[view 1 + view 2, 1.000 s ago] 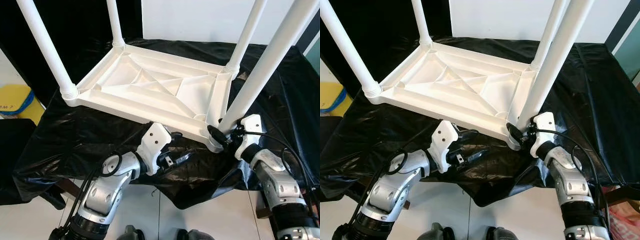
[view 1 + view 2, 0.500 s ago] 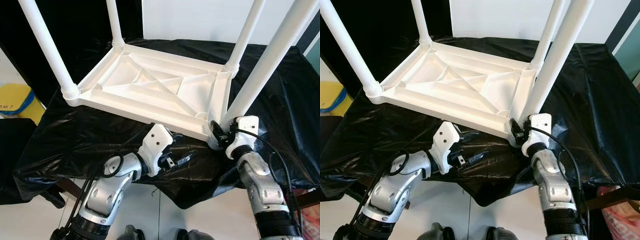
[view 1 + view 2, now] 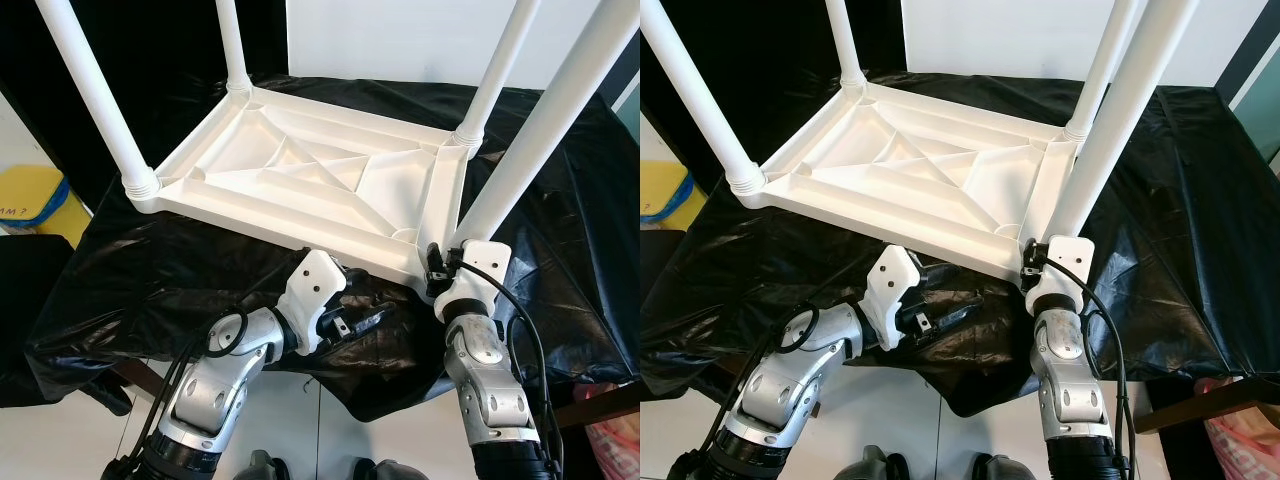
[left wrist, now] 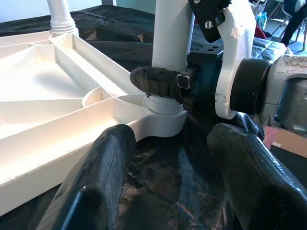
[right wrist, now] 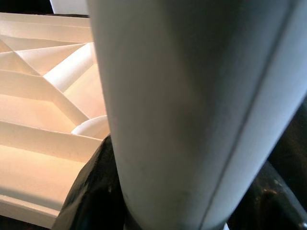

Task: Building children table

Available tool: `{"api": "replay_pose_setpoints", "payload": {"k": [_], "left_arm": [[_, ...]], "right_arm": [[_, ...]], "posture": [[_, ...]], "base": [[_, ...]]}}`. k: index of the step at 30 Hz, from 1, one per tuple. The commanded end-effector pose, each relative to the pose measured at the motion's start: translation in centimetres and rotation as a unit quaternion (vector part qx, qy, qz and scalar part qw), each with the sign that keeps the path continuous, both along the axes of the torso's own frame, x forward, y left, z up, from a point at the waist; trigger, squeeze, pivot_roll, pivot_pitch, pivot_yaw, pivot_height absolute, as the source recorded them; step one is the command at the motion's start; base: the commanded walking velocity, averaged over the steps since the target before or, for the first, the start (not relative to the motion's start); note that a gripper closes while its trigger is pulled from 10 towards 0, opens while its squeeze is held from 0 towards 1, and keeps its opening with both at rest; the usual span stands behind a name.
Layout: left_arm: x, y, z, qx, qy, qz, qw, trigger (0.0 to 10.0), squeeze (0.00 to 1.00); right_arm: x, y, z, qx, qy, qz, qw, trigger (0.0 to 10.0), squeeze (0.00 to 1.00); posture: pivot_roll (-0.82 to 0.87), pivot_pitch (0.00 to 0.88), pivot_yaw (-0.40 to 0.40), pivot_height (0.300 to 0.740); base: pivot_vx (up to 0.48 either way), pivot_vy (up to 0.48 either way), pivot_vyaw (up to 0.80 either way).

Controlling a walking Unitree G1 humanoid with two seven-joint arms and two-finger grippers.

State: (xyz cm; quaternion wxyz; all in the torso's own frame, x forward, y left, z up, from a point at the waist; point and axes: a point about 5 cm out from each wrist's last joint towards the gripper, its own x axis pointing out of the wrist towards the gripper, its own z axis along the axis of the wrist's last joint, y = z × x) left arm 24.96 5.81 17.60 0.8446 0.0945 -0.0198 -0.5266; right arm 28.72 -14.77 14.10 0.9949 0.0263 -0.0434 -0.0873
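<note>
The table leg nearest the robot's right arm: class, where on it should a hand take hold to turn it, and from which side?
Grip the near right leg low, just above its ribbed collar at the corner socket of the upturned tabletop. Come from the outer, near side, as the right hand does: the ribs and rim block the inner side. The round shaft lets two fingers clamp across it, and low down it levers the socket least.

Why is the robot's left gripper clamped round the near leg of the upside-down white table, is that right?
Not quite: the right gripper is the one clamped round the near leg, low at its base, as the left wrist view shows. The left gripper is open over the black sheet just before the white table.
</note>
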Motion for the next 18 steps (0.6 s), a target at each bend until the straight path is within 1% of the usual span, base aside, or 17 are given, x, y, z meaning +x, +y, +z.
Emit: {"api": "replay_pose_setpoints", "payload": {"k": [1, 5, 18], "left_arm": [[-0.04, -0.1, -0.13, -0.001, -0.001, 0.021, 1.0, 10.0, 0.0], [-0.03, 0.0, -0.03, 0.001, -0.003, 0.022, 1.0, 10.0, 0.0], [-0.14, 0.2, -0.04, -0.002, -0.002, 0.031, 1.0, 10.0, 0.0]], "right_arm": [[-0.58, -0.07, -1.91, -0.005, 0.048, -0.005, 0.999, 10.0, 0.0], [-0.77, 0.14, -1.88, -0.003, 0.048, -0.007, 0.999, 10.0, 0.0], [-0.83, 0.14, -1.39, -0.005, 0.043, -0.018, 0.999, 10.0, 0.0]], "posture": [[-0.01, 0.123, -0.048, 0.74], [0.0, 0.129, -0.047, 0.74], [0.01, 0.14, -0.059, 0.74]], "base": [[0.0, 0.0, 0.0], [0.0, 0.0, 0.0], [0.0, 0.0, 0.0]]}}
